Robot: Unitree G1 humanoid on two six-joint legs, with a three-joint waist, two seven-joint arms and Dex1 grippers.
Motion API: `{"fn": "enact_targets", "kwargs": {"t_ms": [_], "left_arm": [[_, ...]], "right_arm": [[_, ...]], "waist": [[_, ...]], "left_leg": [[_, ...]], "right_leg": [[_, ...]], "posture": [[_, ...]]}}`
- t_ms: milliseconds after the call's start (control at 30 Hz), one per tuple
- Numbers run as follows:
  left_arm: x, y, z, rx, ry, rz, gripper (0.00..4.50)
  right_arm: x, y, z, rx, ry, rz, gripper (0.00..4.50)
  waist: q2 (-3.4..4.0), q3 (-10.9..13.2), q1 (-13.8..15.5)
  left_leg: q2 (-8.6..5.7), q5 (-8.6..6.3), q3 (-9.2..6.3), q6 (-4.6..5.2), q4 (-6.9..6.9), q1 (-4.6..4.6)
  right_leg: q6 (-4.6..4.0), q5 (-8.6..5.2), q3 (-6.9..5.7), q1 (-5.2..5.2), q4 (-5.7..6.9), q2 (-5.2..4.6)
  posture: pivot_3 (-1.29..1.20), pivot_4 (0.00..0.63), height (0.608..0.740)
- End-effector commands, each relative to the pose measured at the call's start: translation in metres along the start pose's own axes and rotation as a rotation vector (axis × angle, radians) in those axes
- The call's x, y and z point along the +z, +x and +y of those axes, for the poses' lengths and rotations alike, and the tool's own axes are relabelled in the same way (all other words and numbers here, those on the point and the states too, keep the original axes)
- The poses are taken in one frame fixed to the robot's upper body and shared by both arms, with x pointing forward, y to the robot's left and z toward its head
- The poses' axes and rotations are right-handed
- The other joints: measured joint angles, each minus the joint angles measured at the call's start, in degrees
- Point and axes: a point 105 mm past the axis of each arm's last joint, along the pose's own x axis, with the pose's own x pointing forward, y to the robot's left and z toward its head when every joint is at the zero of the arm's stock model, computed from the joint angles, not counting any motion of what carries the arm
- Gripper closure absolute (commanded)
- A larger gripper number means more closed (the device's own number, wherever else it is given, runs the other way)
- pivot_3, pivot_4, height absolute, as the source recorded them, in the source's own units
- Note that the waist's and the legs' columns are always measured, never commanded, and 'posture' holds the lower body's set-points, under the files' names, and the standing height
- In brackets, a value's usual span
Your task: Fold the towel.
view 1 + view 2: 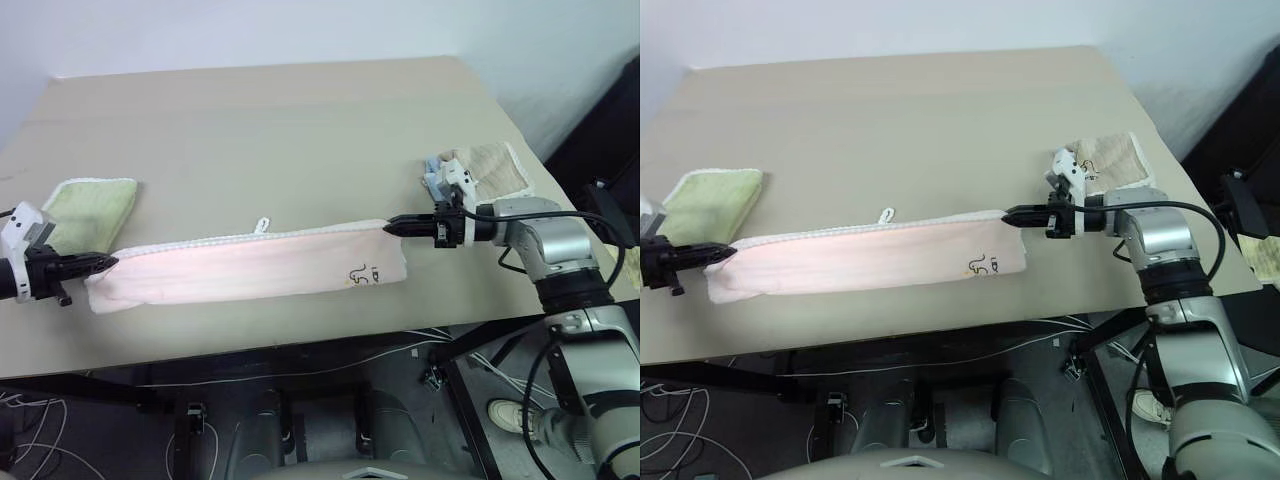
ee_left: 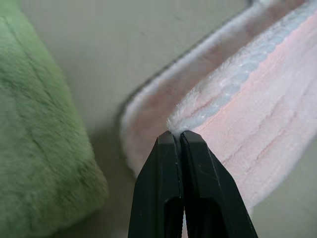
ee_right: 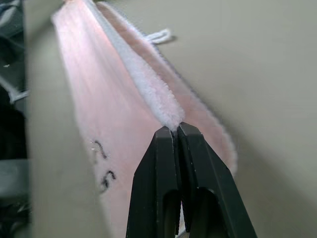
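The pale pink towel (image 1: 240,268) hangs stretched in a long band above the near part of the tan table (image 1: 300,130), doubled over, with white edging on top, a small white loop tag (image 1: 263,223) and a dark printed mark (image 1: 363,275) near its right end. My left gripper (image 1: 108,263) is shut on the towel's left corner; the left wrist view shows the fingertips (image 2: 171,144) pinching the white edge. At the right corner my right gripper (image 1: 390,226) is likewise shut on the towel (image 3: 119,114), its fingertips (image 3: 171,134) clamped on the edging.
A folded light green towel (image 1: 90,205) lies on the table just behind my left gripper. A folded tan towel (image 1: 492,168) lies behind my right gripper near the table's right edge. Cables and floor lie below the table's front edge.
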Motion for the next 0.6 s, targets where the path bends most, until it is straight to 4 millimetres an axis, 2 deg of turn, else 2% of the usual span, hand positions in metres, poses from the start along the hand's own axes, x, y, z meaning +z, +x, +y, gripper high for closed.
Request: {"fn": "enact_targets", "kwargs": {"t_ms": [33, 233, 367, 467, 600], "left_arm": [[0.004, 0.006, 0.009, 0.05, 0.033, -0.012, 4.5], [-0.001, 0.021, 0.008, 0.039, 0.045, 0.001, 4.5], [0.002, 0.023, 0.012, 0.067, -0.007, -0.036, 3.54], [0.005, 0.021, 0.011, 0.047, -0.052, -0.061, 2.54], [-0.007, 0.006, 0.009, 0.041, -0.032, 0.004, 1.1]], "right_arm": [[0.014, -0.001, -0.01, -0.042, -0.05, -0.035, 4.49], [0.01, 0.012, -0.023, -0.09, -0.042, -0.024, 4.49], [0.01, 0.017, -0.018, -0.048, -0.04, -0.039, 3.54], [0.008, 0.017, -0.016, -0.039, -0.039, -0.035, 2.54], [0.009, 0.009, -0.019, -0.069, -0.039, -0.039, 1.12]], "waist": [[-0.01, 0.0, 0.03], [0.0, 0.0, -0.2], [0.0, 0.0, -0.23], [0.0, 0.0, -0.22], [0.0, 0.0, -0.35]], "left_leg": [[0.0, 0.0, 0.0, 0.0, 0.04, 0.02], [0.08, 0.01, -0.02, 0.0, 0.33, 0.03], [0.16, 0.01, -0.03, 0.0, 0.48, 0.03], [0.17, 0.01, -0.06, 0.0, 0.53, 0.01], [0.17, 0.0, -0.06, 0.0, 0.54, 0.01]], "right_leg": [[0.02, 0.01, -0.01, -0.01, 0.12, 0.0], [0.03, 0.01, -0.01, 0.0, 0.39, 0.01], [0.07, 0.03, -0.01, 0.01, 0.48, 0.05], [0.07, 0.03, -0.01, 0.01, 0.52, 0.07], [0.07, 0.03, -0.01, 0.02, 0.52, 0.07]], "posture": [[0.0, 0.15, 0.74], [0.0, 0.15, 0.74], [0.0, 0.15, 0.74], [0.0, 0.15, 0.74], [0.0, 0.15, 0.74]]}}
